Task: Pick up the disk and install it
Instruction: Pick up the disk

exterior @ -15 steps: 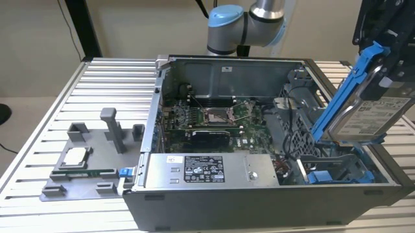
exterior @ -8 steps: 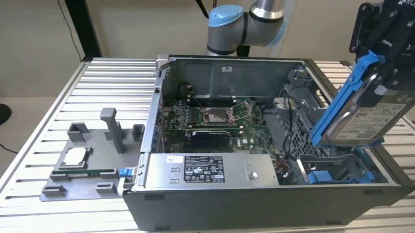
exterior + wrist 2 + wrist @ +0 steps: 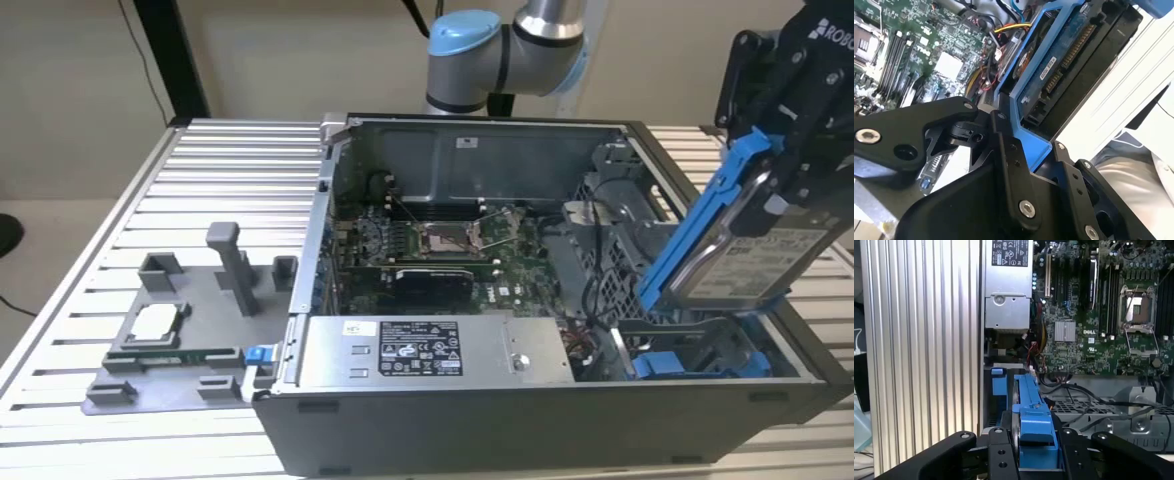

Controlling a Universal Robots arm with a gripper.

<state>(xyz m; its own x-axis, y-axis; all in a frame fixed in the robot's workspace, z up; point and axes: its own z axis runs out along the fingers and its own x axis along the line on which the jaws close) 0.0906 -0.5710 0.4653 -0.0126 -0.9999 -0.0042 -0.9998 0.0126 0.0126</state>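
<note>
My hand (image 3: 1035,452) is clamped on the flat silver-grey metal disk (image 3: 741,255), clipped in its bright blue plastic carrier. The disk hangs tilted just above the blue bay (image 3: 701,362) at the exterior view's right end of the open grey metal computer case (image 3: 400,420). I judge the pickup done; seating it in the bay is not yet done.

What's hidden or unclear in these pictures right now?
- Exterior view: the gripper is cut off by the top and right edges.
- Exterior view: the disk covers part of the blue bay, so contact can't be told.
- First wrist view: the disk is edge-on, hiding its label.
</note>
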